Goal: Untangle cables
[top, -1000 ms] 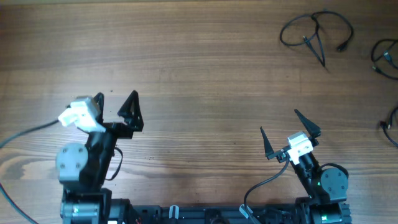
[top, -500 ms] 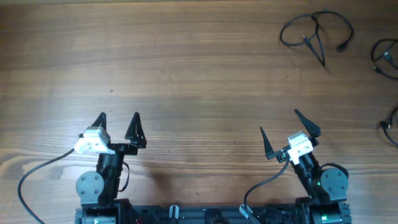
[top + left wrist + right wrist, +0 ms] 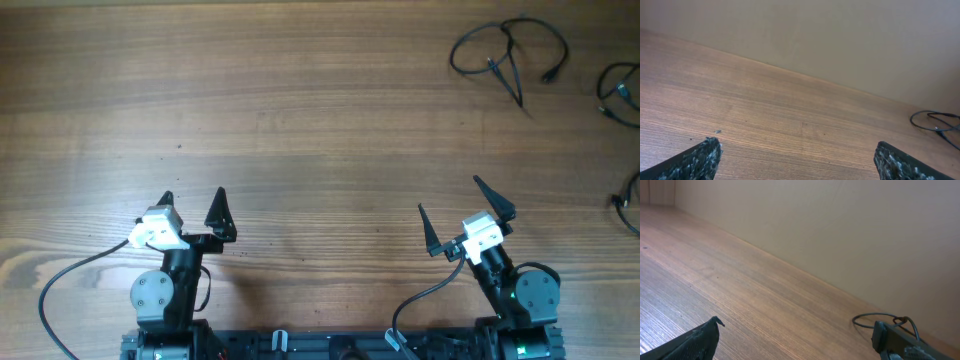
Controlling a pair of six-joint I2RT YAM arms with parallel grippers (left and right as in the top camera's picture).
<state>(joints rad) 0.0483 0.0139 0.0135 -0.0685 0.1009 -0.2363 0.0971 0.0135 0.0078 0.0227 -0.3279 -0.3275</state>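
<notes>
From overhead, the left gripper (image 3: pixel 192 200) and the right gripper (image 3: pixel 465 213) both sit low near the robot base with jaws spread wide and nothing between them. The cables lie well away, up and to the right of the right gripper: one looped cable (image 3: pixel 508 52) with its strands crossing in the middle, and parts of two more cables (image 3: pixel 620 92) cut off at the table's right edge. None look bundled together here — they lie as separate loose loops, so the job may be nearly or wholly done; if any work is left, it is at the crossing inside the near loop.

In the left wrist view, the fingertips (image 3: pixel 695 161) stand far apart over bare wood, and the looped cable shows only far ahead and to the right.

In the right wrist view, the fingers (image 3: pixel 697 340) are likewise released, and the loop lies ahead, just beyond the right finger. The right arm is the better placed — it should reach forward and slightly right, come down over a single strand clear of the crossing, and pinch only that one.
</notes>
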